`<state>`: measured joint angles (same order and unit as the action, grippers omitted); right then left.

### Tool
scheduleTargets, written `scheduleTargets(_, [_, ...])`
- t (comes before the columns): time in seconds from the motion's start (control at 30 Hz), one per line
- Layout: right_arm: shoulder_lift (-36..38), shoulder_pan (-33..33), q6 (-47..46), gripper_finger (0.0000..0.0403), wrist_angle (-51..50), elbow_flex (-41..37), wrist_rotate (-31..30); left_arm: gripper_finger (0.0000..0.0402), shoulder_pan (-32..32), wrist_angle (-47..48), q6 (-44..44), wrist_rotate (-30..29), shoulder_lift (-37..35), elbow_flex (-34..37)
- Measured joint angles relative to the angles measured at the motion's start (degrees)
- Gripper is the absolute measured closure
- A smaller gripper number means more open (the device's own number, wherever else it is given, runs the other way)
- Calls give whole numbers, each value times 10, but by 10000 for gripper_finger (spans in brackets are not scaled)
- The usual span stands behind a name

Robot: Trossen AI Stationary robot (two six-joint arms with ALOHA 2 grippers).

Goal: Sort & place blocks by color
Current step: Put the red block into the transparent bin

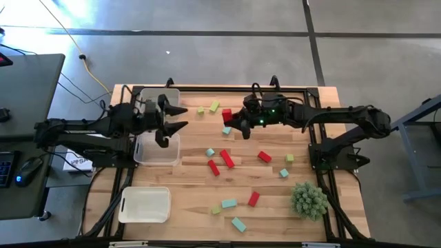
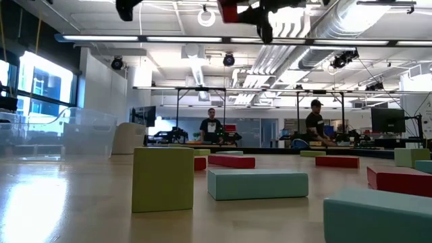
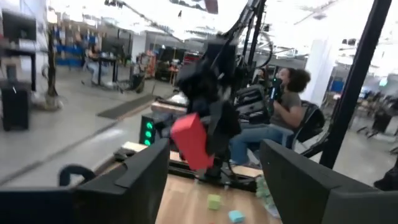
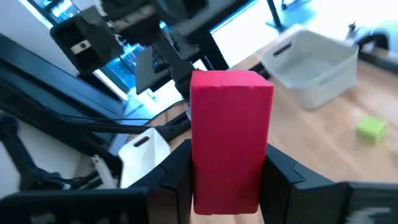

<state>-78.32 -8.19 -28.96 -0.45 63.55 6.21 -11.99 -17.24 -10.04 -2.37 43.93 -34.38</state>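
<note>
From my seat the table (image 1: pixel 193 200) reads as pale wood planks with visible grain and a soft sheen. Under my left gripper (image 1: pixel 180 118) sit two bins (image 1: pixel 156 160) of clear, slightly cloudy plastic with a glossy rim; a third bin (image 1: pixel 145 205) looks opaque white. My right gripper (image 4: pixel 227 180) has matt black plastic-looking fingers (image 4: pixel 177 171) pressed on a red block (image 4: pixel 231 137), smooth and matt, with crisp edges. The loose blocks (image 2: pixel 257 183) below it look equally smooth and dull, like painted wood or foam; I cannot tell which. Beyond that hand, the plant ball (image 1: pixel 308 200) looks spiky, plastic.
</note>
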Motion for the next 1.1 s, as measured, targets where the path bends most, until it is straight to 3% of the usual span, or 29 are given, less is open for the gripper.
scheduleTargets(0.3, [0,26,77,294,-45,62,-22,151,0,-8,-104,24,69,-26])
scheduleTargets(0.8, [-48,85,165,294,-8,60,-17,151,1,-68,-152,114,141,-36])
scheduleTargets(1.1, [-78,93,136,294,24,59,-17,151,1,-102,-149,137,187,-36])
